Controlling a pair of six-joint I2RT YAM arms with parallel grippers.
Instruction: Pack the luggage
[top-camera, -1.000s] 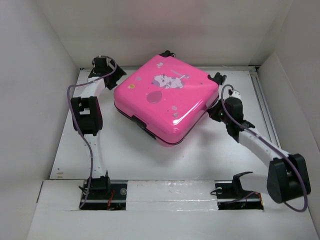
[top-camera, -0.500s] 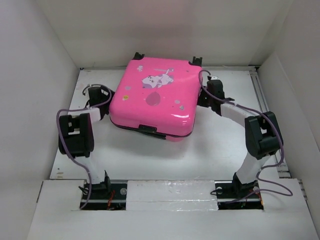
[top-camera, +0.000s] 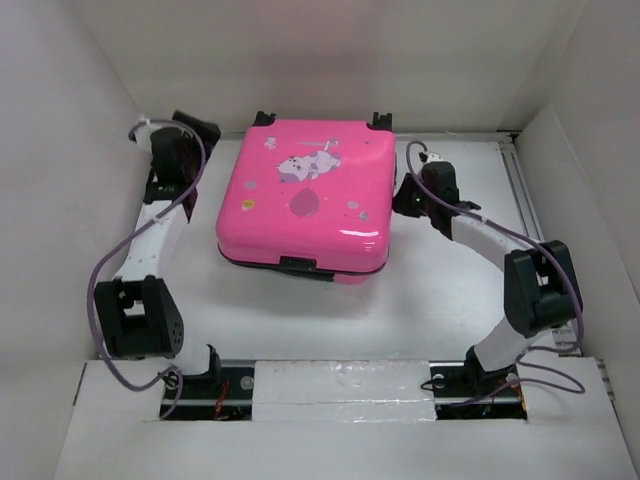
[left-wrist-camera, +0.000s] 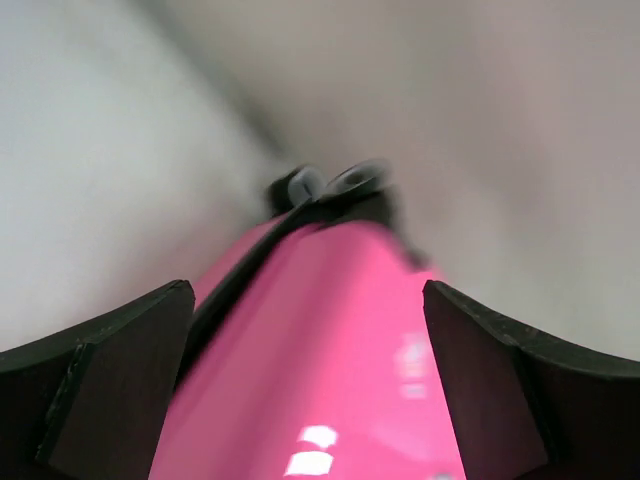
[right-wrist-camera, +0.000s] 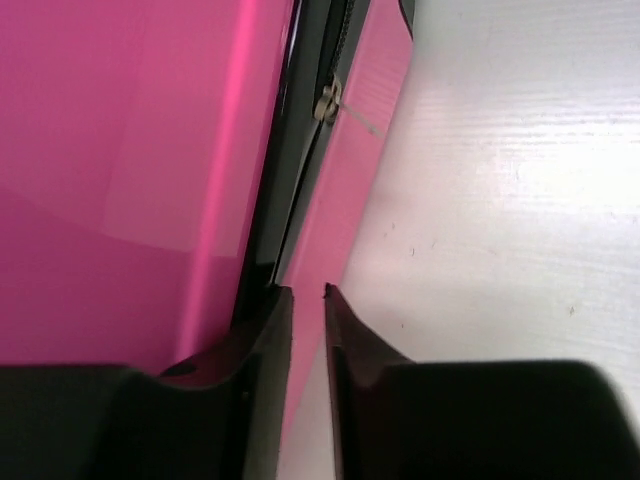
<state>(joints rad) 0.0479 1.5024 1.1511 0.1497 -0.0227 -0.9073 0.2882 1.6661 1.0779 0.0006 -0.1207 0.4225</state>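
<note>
- Luggage (top-camera: 303, 205): pink shell closed, lying flat mid-table (top-camera: 420, 300) towards the far wall, wheels (top-camera: 262, 118) at its far edge.
- Left gripper (left-wrist-camera: 308, 288): jaws wide, raised in the air left of the shell, clear of it; view blurred.
- Right gripper (right-wrist-camera: 306, 292): jaws nearly together, a thin slit with nothing in it, tips at the shell's right side on the zip seam (right-wrist-camera: 300, 150).
- Zip pull (right-wrist-camera: 326, 100): small metal tab further along the seam, apart from the tips.
- Step, my reading: working the zip. Cannot tell what is inside.
- Next: right tips need to slide along the seam and pinch that tab; left to steady the shell.
</note>
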